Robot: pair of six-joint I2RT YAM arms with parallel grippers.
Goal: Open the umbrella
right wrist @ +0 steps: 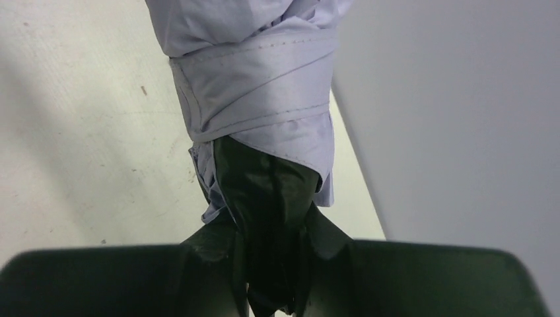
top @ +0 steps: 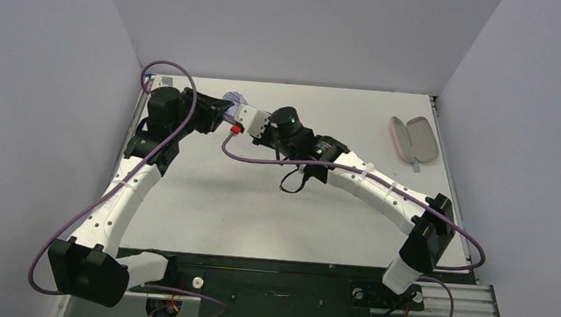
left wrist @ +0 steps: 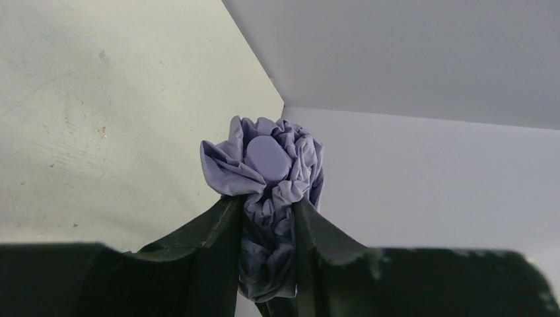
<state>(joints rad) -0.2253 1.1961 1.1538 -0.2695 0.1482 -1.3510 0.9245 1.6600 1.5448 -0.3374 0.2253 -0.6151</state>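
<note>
The umbrella (top: 234, 99) sits in the upper left of the overhead view, held off the table (top: 207, 198) between both arms, its long axis running roughly from one gripper to the other. The left gripper (left wrist: 267, 247) is clamped on the bunched lavender canopy just below the rounded tip. The right gripper (right wrist: 271, 264) pinches a dark part below the strap (right wrist: 264, 92), which is wrapped around the canopy. Judged from this, opening depends on freeing that strap, then pulling the ends apart along the axis.
</note>
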